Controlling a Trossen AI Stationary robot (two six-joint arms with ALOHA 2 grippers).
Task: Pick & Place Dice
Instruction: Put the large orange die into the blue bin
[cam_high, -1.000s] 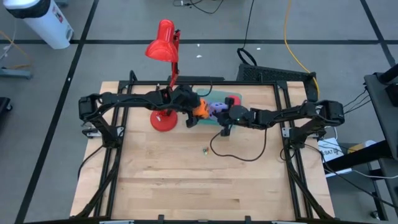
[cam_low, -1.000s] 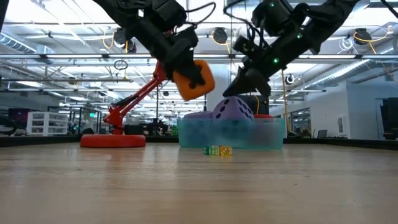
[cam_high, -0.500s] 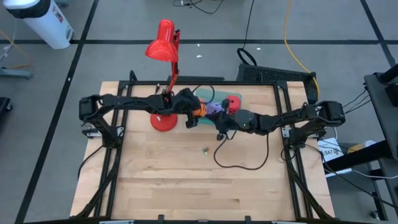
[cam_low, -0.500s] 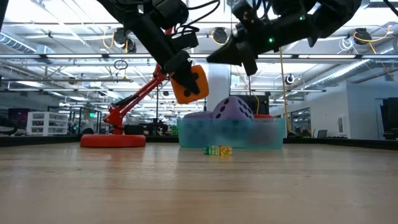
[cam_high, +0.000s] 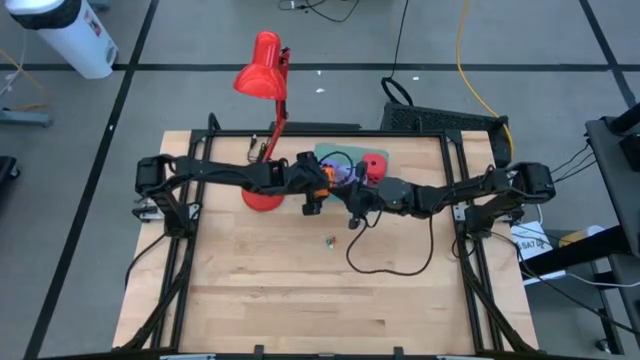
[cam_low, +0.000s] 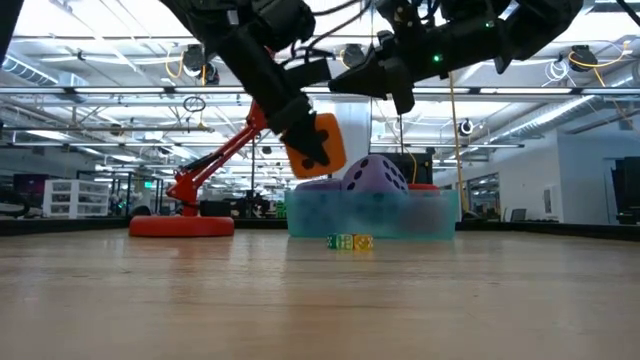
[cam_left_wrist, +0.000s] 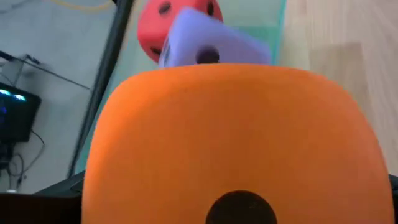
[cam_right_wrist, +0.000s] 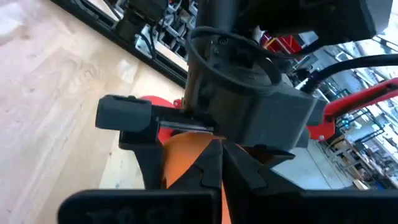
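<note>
Gripping the orange die (cam_low: 318, 146) in our wide-spread left gripper (cam_low: 305, 140) above the teal tray (cam_low: 372, 216); our right gripper (cam_low: 345, 82) is closed, empty.

You have one orange die (cam_low: 318, 146), two purple-blue dice (cam_low: 373, 175) and one red die (cam_high: 374, 163) in plain sight, so four dice you can count. There is one teal tray (cam_low: 370, 216), one red desk lamp (cam_high: 262, 72), two arms, and one cluster of tiny blocks (cam_low: 350, 241) near the table's middle.
</note>
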